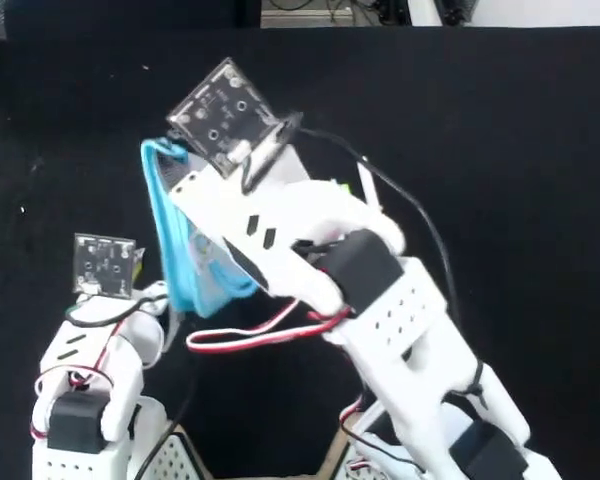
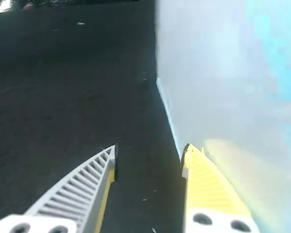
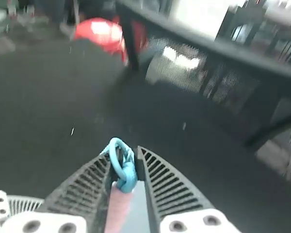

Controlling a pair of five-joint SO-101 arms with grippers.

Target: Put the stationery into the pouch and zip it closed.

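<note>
The right gripper (image 3: 127,151) is clamped on the blue zip loop (image 3: 120,164), and its arm stretches long and high over the pouch (image 1: 180,255). The left gripper (image 2: 150,150) stands parted just beside the pouch's edge, arm folded short. Black worktop (image 1: 500,140) lies all round the pouch. Beyond it there is dark furniture and a red object (image 3: 101,32).

A gripper (image 3: 125,152) with two dark ribbed fingers (image 3: 162,177) points away across a black table (image 3: 48,107). The fingers are closed on a blue loop (image 3: 126,174), which sticks up between their tips. Below the loop, a pink strip (image 3: 118,209) lies in the narrow gap between the fingers. Beyond the table's far edge stands a blurred red object (image 3: 99,31), with dark furniture (image 3: 262,58) and a bright patch to one side.
</note>
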